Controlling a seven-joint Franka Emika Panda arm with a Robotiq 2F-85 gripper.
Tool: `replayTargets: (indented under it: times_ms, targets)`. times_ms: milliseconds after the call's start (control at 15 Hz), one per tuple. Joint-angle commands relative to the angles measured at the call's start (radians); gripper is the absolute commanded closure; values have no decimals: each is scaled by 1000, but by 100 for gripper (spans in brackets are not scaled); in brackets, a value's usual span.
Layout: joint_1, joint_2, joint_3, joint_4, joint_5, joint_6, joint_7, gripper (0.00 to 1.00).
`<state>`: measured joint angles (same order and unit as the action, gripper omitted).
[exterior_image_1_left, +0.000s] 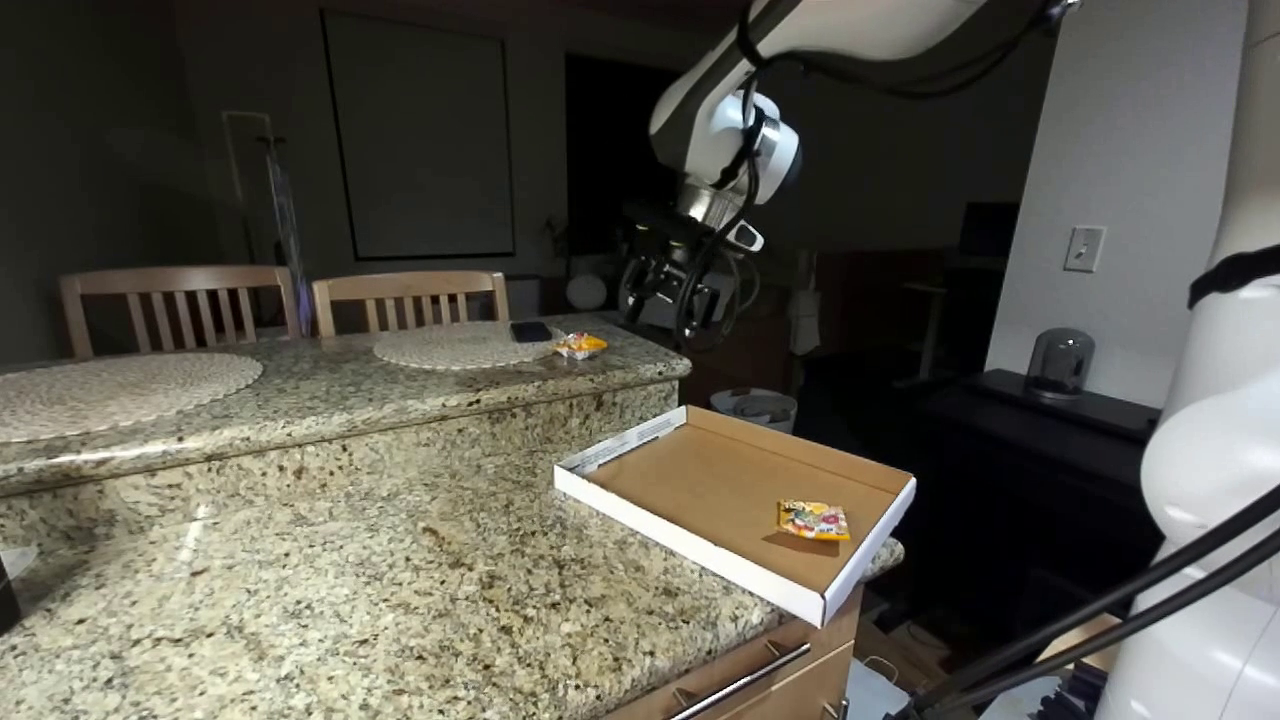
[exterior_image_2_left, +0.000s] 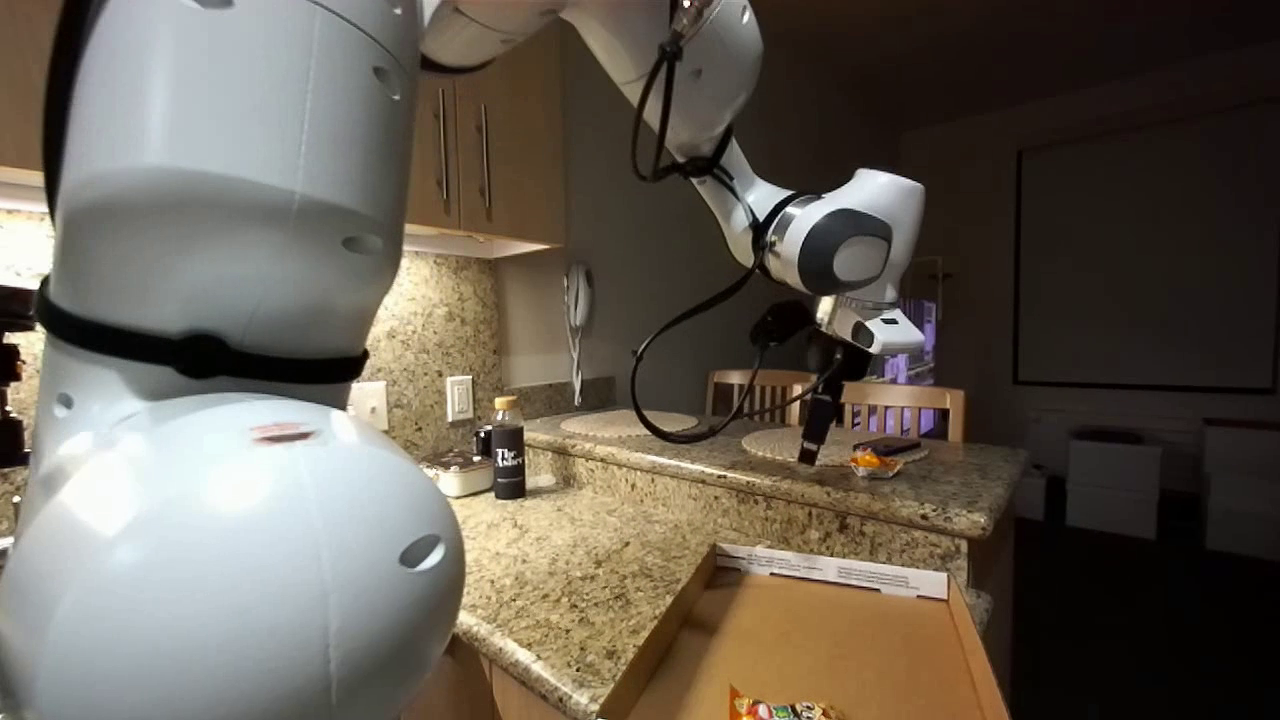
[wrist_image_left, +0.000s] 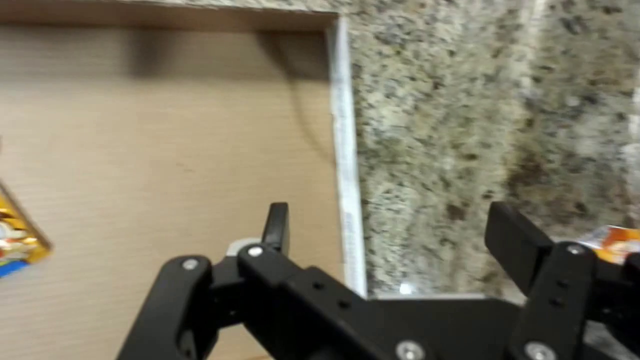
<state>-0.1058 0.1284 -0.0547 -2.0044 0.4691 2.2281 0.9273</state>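
With the speckled granite counter (exterior_image_1_left: 400, 600) at an exterior view's lower left and the shallow white-sided cardboard box (exterior_image_1_left: 690, 470) at lower right, steer your black two-finger gripper (wrist_image_left: 387, 222), empty and spread wide, over that box's edge, beside the shiny orange packet (exterior_image_1_left: 581, 346) near mid-frame.

- Your table (exterior_image_1_left: 400, 600) is speckled granite on two levels, with a wooden drawer (exterior_image_1_left: 730, 672) beneath.
- Past its raised level you see two slatted chairs (exterior_image_1_left: 410, 285).
- Wooden cabinets (exterior_image_2_left: 515, 150) hang above a brightly lit granite backsplash (exterior_image_2_left: 450, 310).
- A phone (exterior_image_2_left: 579, 297) hangs on the grey wall (exterior_image_2_left: 530, 345).
- Beyond, the room lies dim; you can make out a dark-edged panel (exterior_image_1_left: 420, 140) on the far wall (exterior_image_1_left: 260, 60).
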Motion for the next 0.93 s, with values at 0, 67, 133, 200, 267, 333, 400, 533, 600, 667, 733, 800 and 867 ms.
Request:
replayTargets:
  times_ms: [0,67,133,200,267,333,400,533,600,667,733,800,867]
  targets:
    - [1,-137,-32,-228,-37,-109,-39,0]
    - [8,-141,-34,-267,-51,-90,-31,0]
    - [14,-146,-31,-301,-74,-62,-14,0]
    - [23,-146,-25,-342,-118,2,28,0]
    - [26,-143,-22,-371,-152,40,52,0]
    - [28,-136,-23,-397,-184,98,90,0]
    - [30,-134,-25,-419,-214,113,128,0]
    - [34,-120,-25,-457,-300,147,226,0]
    - [38,-111,-23,-473,-336,138,273,0]
    - [41,-104,-22,-485,-365,119,313,0]
    - [44,-101,-22,-503,-401,107,357,0]
    - [45,-100,-23,-516,-419,89,386,0]
    - [45,-103,-25,-532,-434,69,417,0]
